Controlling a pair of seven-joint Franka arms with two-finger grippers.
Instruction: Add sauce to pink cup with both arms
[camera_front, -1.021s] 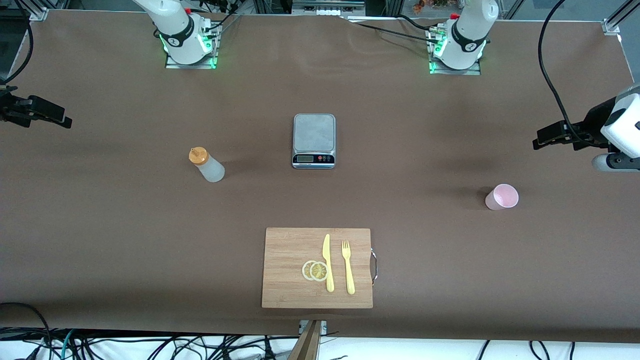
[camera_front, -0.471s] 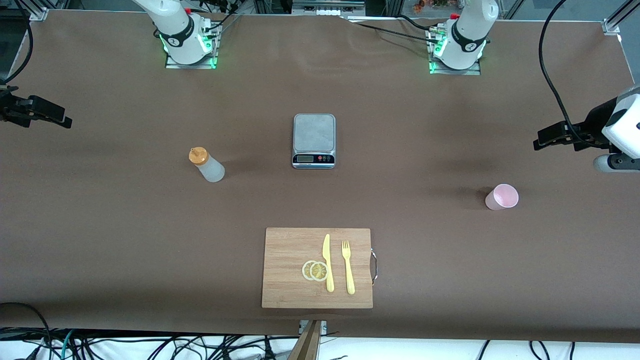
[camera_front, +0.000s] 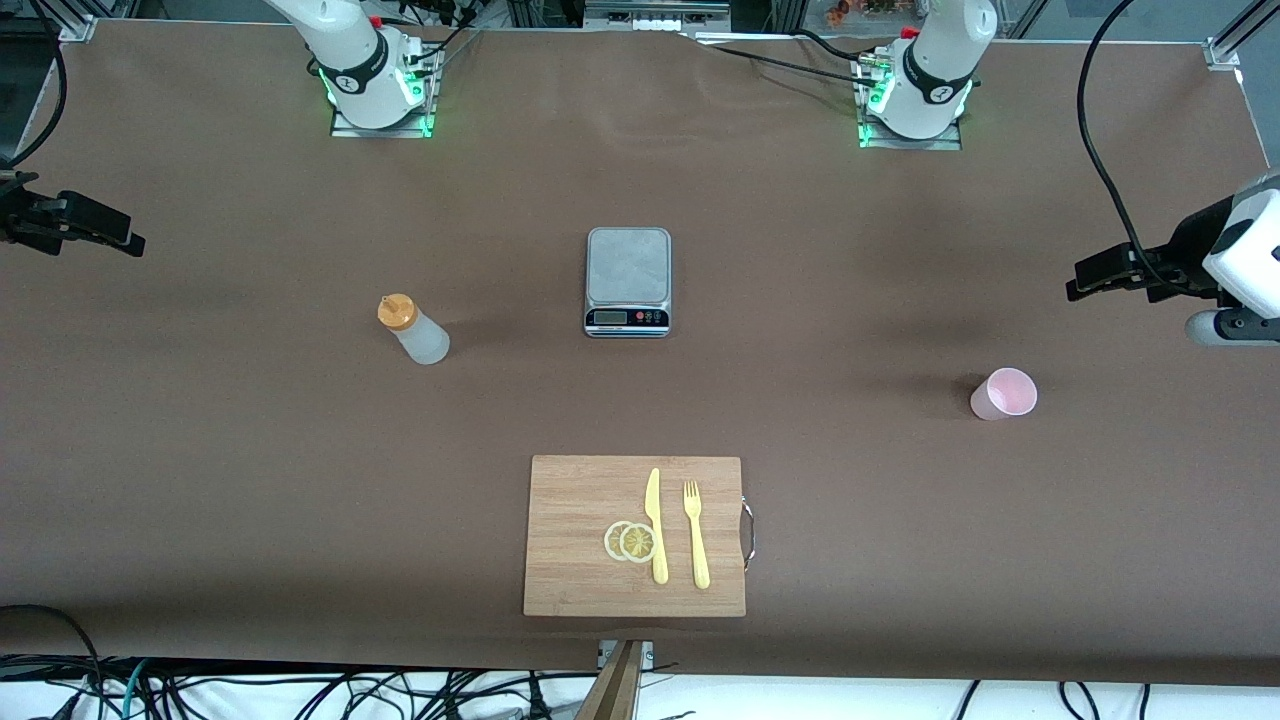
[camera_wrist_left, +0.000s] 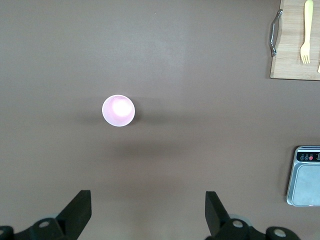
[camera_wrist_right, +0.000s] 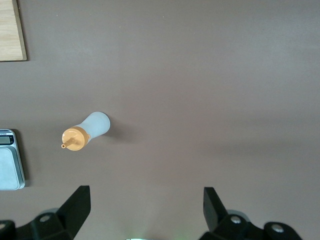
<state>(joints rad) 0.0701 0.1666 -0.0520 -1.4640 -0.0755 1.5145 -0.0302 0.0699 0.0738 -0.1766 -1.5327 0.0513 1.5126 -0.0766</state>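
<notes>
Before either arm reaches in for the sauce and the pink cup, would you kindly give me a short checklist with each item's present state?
1. Sauce upright, orange cap on: ok.
2. Pink cup upright, mouth open: ok.
3. Left gripper open, holding nothing, up over the table by the cup: ok.
4. Right gripper open, holding nothing, up over the table by the sauce: ok.
5. Scale and cutting board apart from both: ok.
6. Sauce level in bottle: cannot tell.

White arms (camera_front: 935, 60), black joints, black cables.
</notes>
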